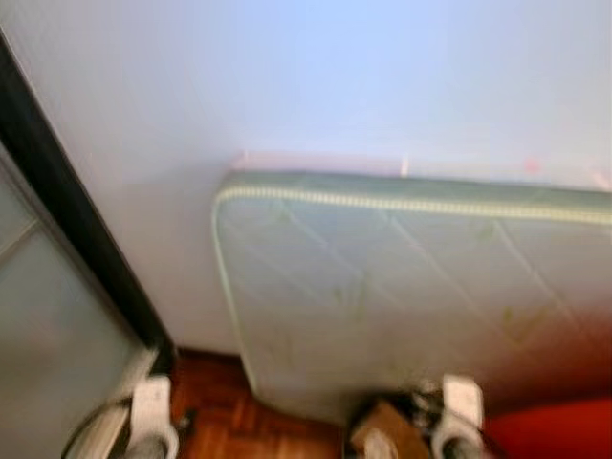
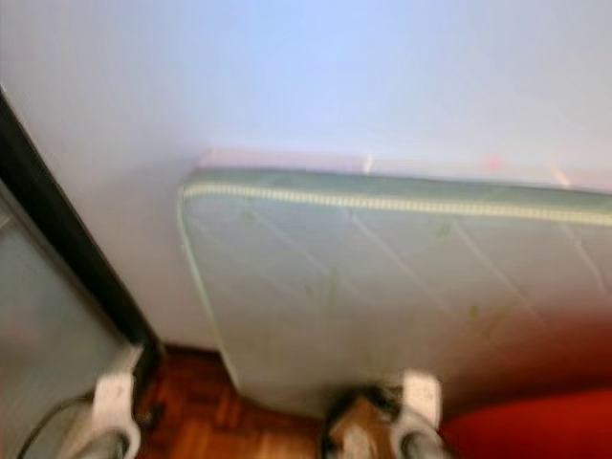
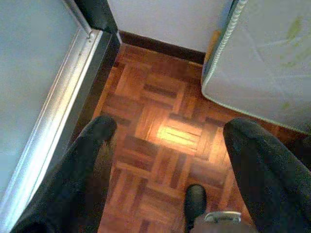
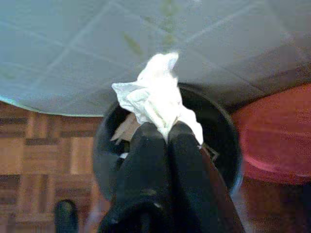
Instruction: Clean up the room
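Here the right claw [image 4: 167, 133] is pinched tight on a crumpled white tissue [image 4: 155, 97], held over the black bin [image 4: 221, 128] at the mattress [image 1: 402, 287] edge. At nine o'clock, the left claw [image 3: 167, 141] gapes empty above open parquet floor [image 3: 160, 136].

Quilted mattress [image 1: 402, 287] leans against white wall [image 1: 316, 76].

A parquet floor [image 3: 160, 131] carries a leaning mattress [image 1: 402, 287], a black bin [image 4: 109, 145] and a red object [image 4: 277, 136].
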You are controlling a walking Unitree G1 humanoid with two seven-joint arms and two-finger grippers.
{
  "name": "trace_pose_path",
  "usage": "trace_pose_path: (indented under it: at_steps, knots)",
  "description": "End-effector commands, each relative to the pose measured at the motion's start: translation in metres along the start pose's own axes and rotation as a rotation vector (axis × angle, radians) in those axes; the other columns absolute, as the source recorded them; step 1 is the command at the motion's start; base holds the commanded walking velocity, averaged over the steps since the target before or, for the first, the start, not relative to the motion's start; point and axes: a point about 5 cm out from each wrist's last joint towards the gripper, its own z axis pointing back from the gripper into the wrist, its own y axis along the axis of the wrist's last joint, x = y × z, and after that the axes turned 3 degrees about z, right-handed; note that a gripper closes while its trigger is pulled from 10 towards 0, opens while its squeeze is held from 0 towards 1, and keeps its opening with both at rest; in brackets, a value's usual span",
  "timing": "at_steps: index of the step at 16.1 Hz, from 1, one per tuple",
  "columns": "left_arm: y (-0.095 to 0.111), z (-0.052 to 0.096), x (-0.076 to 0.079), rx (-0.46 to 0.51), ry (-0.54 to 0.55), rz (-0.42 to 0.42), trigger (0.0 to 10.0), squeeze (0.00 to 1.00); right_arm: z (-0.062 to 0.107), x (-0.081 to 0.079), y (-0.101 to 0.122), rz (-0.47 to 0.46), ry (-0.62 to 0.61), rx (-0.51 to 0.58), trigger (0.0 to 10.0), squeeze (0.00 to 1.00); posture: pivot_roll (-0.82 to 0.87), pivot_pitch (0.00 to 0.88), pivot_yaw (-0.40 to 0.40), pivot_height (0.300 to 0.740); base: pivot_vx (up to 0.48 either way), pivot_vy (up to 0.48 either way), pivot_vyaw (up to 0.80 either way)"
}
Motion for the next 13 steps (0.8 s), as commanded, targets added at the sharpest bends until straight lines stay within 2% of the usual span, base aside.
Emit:
trace_pose_path:
  at_steps: [1,4,9,13]
  knots:
    - [0.000,0.000,0.004,-0.001,-0.006,0.009,10.0,0.00,0.002,0.012,-0.005,-0.004,-0.029,-0.016,10.0,0.00,0.06,0.000,0.014,0.740,0.000,0.000,-0.77]
    - [-0.001,0.000,0.004,0.014,-0.005,0.010,10.0,0.00,0.002,0.012,-0.004,-0.004,-0.031,-0.007,10.0,0.00,0.06,0.000,0.010,0.740,0.000,0.000,-0.73]
    - [0.000,0.001,0.005,0.035,-0.002,0.006,10.0,0.00,0.003,0.007,-0.004,0.011,-0.012,0.019,10.0,0.00,0.06,0.000,0.010,0.740,0.000,0.000,0.00]
    - [0.016,-0.002,0.006,0.110,0.005,0.017,10.0,0.00,0.001,0.001,0.013,0.038,0.033,0.118,10.0,0.00,0.04,0.000,0.012,0.740,0.000,0.000,0.00]
